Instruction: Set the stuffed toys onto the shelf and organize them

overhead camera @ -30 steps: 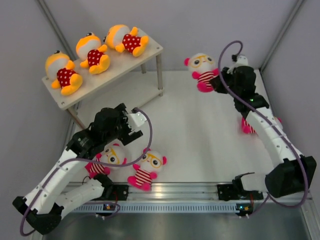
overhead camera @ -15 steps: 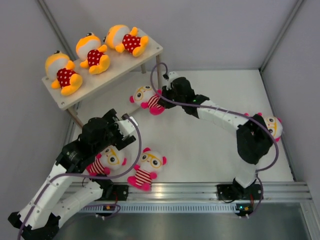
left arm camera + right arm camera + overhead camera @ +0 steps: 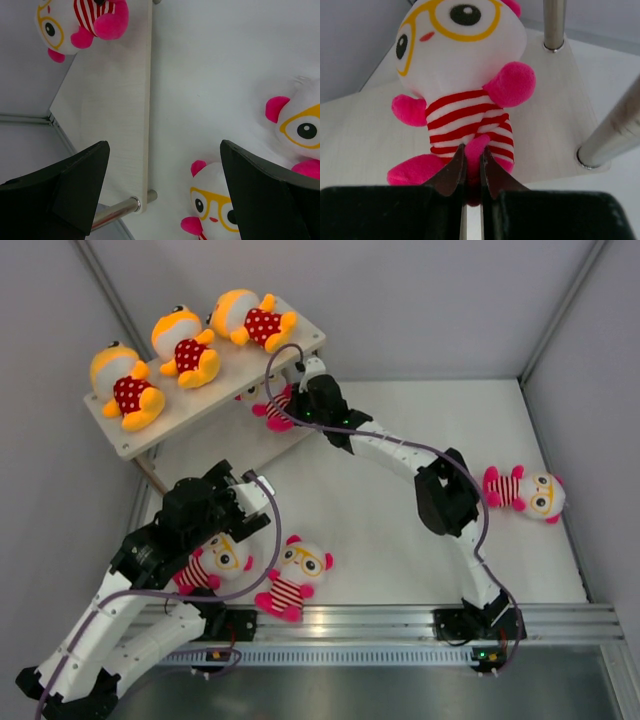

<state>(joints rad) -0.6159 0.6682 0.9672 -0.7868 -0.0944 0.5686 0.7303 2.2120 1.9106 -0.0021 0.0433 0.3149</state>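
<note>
- Pinching one pink leg of a striped toy (image 3: 465, 75), the right claw (image 3: 471, 156) is clenched almost fully, reaching in over the lower board (image 3: 555, 125) of the shelf (image 3: 300, 345).
- That toy is face up with its long axis in line with the claw's reach, head away from the claw and feet toward it.
- From above, its head is partly hidden beneath the top board (image 3: 215, 390), and part of the face, the stripes and pink legs show.
- Whether it rests on the lower board or hangs just above it cannot be told.
- Two metal posts (image 3: 554, 22) stand to the toy's right, one by the head and one nearer the claw, both apart from it.
- Three orange toys (image 3: 185, 348) lie in a row on the top board.
- The left claw (image 3: 165, 170) is spread wide, holding nothing, above the table (image 3: 380, 530) near the lower board's corner.
- Two striped toys (image 3: 295, 575) lie face up side by side beneath it.
- Another striped toy (image 3: 525, 490) lies well apart at the right wall, head toward it.
</note>
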